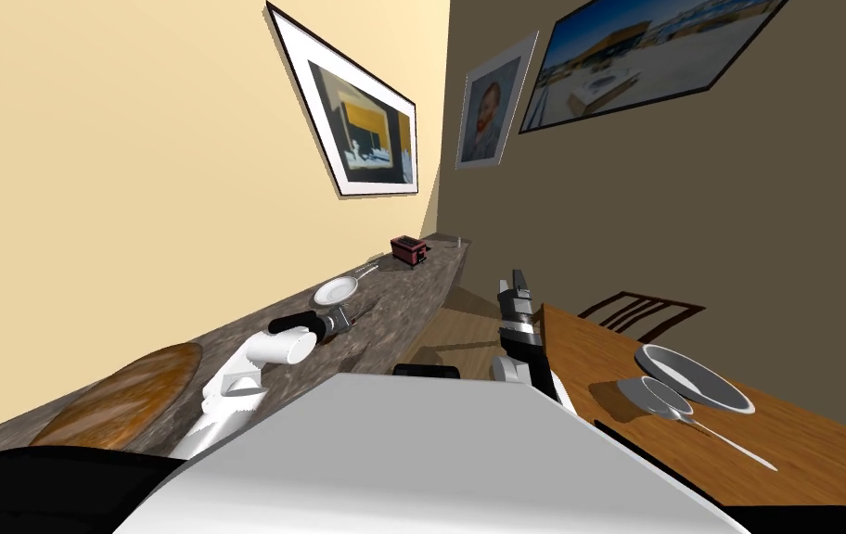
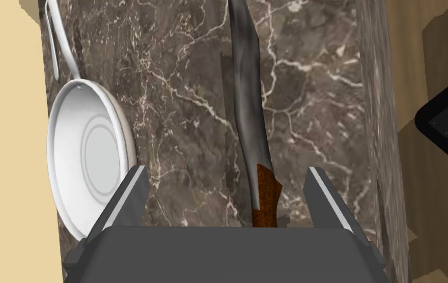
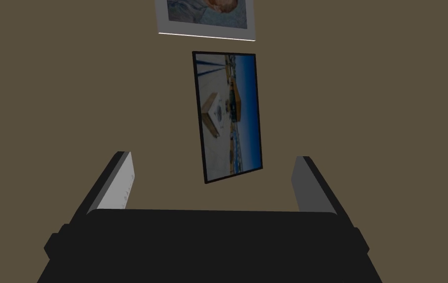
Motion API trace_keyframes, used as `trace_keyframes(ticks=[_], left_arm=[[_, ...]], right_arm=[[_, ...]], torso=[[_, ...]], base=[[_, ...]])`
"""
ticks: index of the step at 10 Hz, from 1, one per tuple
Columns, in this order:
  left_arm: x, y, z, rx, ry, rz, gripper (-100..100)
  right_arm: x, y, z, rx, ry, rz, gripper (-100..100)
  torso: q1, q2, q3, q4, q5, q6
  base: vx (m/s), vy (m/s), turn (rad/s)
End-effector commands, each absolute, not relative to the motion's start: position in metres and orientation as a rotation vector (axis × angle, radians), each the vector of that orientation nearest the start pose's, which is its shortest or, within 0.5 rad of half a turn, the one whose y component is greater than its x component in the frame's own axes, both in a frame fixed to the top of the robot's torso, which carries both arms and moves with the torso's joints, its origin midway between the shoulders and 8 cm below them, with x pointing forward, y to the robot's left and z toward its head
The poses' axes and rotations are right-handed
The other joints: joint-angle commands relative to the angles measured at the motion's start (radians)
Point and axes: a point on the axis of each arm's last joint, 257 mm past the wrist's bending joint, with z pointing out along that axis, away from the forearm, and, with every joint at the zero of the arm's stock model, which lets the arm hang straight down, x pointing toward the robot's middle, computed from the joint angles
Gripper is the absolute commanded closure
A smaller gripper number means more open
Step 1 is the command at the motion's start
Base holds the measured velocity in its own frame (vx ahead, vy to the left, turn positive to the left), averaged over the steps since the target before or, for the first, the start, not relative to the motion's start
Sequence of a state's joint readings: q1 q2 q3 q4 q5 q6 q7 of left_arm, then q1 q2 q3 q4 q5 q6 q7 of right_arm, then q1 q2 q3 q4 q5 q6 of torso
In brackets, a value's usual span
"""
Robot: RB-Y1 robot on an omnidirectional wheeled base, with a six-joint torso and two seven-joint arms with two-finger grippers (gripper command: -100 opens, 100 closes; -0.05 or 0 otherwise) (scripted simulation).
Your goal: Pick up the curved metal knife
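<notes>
Where the cream wall [image 1: 134, 139] meets the brown wall [image 1: 801, 241], you have a dark veined marble tabletop [image 2: 316, 98] along the cream side and a wooden tabletop [image 1: 783, 445] along the brown side, with wooden floor [image 1: 463, 329] between them; framed pictures [image 1: 356, 120] hang on both walls. The knife [image 2: 248, 123] lies flat on the marble; its grey curved blade runs away from the left tool [image 2: 226, 169] and its brown handle sits between that tool's fingers [image 2: 132, 186]; the fingers stand spread wide, clear of the handle on both sides (it sits nearer one than the other). A white pan [image 2: 88, 157] lies beside the knife on the cream-wall side, apart from it, its rim close to one finger. Farther along the marble stands a red toaster [image 1: 408, 248]; nearer you lies a brown oval board [image 1: 124, 403]. The wooden tabletop carries a grey bowl [image 1: 695, 375] with a ladle [image 1: 667, 397] just beside it; a chair [image 1: 639, 313] stands behind. Your right tool [image 3: 211, 157] is raised between the two tabletops, fingers released.
</notes>
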State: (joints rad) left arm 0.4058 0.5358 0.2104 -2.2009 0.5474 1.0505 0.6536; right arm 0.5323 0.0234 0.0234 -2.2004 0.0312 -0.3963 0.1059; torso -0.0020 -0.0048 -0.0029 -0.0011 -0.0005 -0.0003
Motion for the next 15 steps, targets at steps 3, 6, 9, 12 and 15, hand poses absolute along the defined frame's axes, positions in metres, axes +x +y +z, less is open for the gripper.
trace_keyframes(ticks=[3,6,9,12,15], left_arm=[[0.339,0.394,-0.302,-2.410,1.185,-0.812,-100],[0.327,0.402,-0.310,-2.479,1.175,-0.740,-100],[0.313,0.416,-0.316,-2.571,1.139,-0.653,-100],[0.298,0.422,-0.323,-2.636,1.131,-0.562,-100],[0.282,0.434,-0.325,-2.712,1.100,-0.464,-100]], right_arm=[[0.371,-0.280,-0.045,0.780,0.790,1.147,0],[0.371,-0.280,-0.045,0.780,0.790,1.147,0],[0.371,-0.280,-0.045,0.780,0.790,1.147,0],[0.371,-0.280,-0.045,0.780,0.790,1.147,0],[0.371,-0.280,-0.045,0.780,0.790,1.147,0]], torso=[[-0.001,0.000,0.000,0.000,0.000,0.000],[0.001,0.002,0.001,0.000,0.000,0.000],[0.000,0.001,0.000,0.000,0.000,0.000],[0.000,0.000,0.000,0.000,0.000,0.000],[0.000,0.001,0.000,0.000,0.000,0.000]], base=[[0.074,-0.047,0.043],[0.055,-0.022,0.030],[0.074,-0.050,0.048],[0.070,-0.038,0.038],[0.064,-0.036,0.040]])
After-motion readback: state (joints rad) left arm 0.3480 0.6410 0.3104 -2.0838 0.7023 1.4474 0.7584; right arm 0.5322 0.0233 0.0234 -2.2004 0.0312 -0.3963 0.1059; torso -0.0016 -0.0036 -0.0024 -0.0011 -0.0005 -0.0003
